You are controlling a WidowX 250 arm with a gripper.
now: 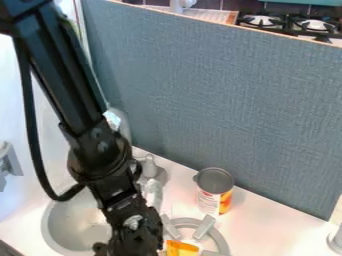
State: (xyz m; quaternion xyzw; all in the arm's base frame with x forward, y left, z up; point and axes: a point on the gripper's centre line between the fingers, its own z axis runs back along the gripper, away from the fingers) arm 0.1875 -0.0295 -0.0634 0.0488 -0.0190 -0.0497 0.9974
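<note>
A black robot arm slants down from the upper left, its gripper (137, 242) low over the counter (260, 232), between a round grey sink (73, 227) and a grey burner ring (220, 239). I cannot tell how far open it is or whether it holds anything. Just beside it, an orange-and-white object (182, 248) lies at the ring; an upright can (214, 190) stands behind.

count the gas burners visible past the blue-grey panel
2: the left burner and the right burner, side by side at the upper right, beyond the blue-grey panel. More may be hidden behind the panel or past the picture's edge.
</note>
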